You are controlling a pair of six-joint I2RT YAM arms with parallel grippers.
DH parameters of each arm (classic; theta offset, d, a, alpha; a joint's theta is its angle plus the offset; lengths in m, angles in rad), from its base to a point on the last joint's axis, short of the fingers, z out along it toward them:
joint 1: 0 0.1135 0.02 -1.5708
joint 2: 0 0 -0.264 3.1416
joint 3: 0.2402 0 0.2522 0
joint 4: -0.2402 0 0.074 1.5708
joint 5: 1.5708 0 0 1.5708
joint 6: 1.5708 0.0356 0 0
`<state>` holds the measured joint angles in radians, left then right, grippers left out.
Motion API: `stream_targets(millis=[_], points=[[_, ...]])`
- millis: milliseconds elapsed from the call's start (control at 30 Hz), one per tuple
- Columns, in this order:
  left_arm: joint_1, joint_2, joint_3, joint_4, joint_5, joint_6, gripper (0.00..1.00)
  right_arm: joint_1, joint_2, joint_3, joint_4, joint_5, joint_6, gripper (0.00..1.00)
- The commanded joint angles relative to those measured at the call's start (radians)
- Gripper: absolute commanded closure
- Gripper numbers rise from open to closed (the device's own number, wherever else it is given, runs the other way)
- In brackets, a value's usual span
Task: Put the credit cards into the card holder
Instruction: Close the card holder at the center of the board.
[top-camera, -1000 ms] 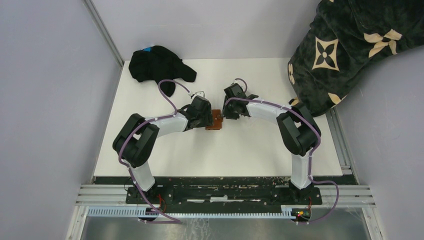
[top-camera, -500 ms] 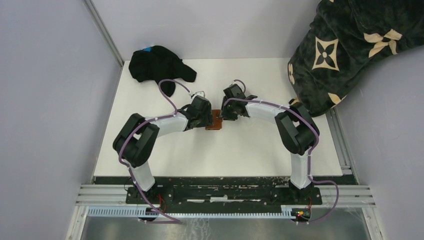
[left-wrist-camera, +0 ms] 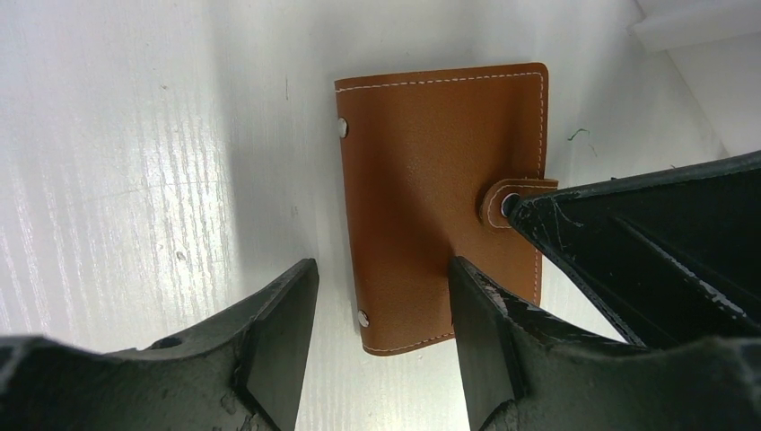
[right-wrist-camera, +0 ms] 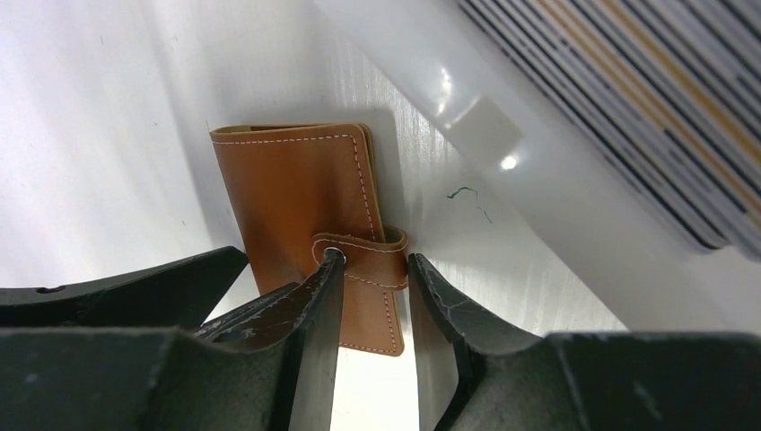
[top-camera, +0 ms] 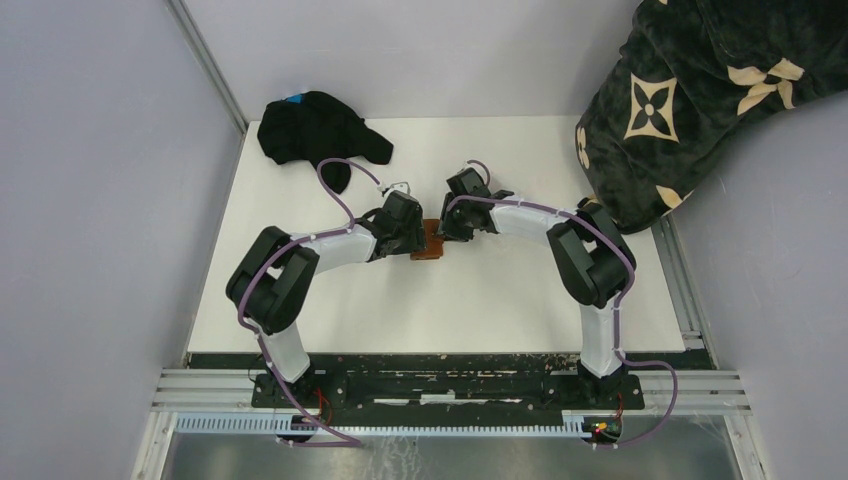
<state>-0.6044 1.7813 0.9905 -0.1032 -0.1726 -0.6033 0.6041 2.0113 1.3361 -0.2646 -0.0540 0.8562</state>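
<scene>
From above: shows the card holder (top-camera: pixel 432 244) flat on the white table (top-camera: pixel 500 300), midway between the arms. Has the left gripper (top-camera: pixel 412 238) and the right gripper (top-camera: pixel 447 230) set at it from opposite sides. Gives no reading of finger spacing at this height. Puts a black cloth (top-camera: pixel 315 128) at the far left corner and a patterned blanket (top-camera: pixel 700 80) at the far right, both well apart from the work.

From the left wrist: finds the holder closed, stitched face up, with its snap tab (left-wrist-camera: pixel 516 193) wrapped over the right edge. Sets the left fingers (left-wrist-camera: pixel 274 341) wide apart, one over bare table beside the riveted edge, the other over the leather; grips nothing. Cannot tell whether they press down or hover. Reads as bracing, probably to stop the holder sliding when the tab is pulled. Meets a black finger of the right gripper at the tab's snap.

From the right wrist: places the tab between two narrowly spaced fingers (right-wrist-camera: pixel 314 332), both touching it, so looks pinched on the tab, though firmness cannot be judged. Probably aims at popping the snap, since no card goes in while the holder is shut. Shows the credit cards (right-wrist-camera: pixel 646 99) stacked on edge in a clear plastic tray (right-wrist-camera: pixel 485 126) just beyond the holder, none in its slots.
</scene>
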Motion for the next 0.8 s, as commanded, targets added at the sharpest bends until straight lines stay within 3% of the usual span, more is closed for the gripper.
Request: stream_targets(millis=[0,767], points=[[0.001,0.062,-0.012,-0.102,0.007,0.059,0.37,-0.005,0.03,0.039,0.014,-0.019,0.015,0.61],[0.003,0.05,-0.052,-0.105,0.014,0.065,0.4,-0.005,-0.088,-0.015,0.022,0.059,-0.033,0.6]])
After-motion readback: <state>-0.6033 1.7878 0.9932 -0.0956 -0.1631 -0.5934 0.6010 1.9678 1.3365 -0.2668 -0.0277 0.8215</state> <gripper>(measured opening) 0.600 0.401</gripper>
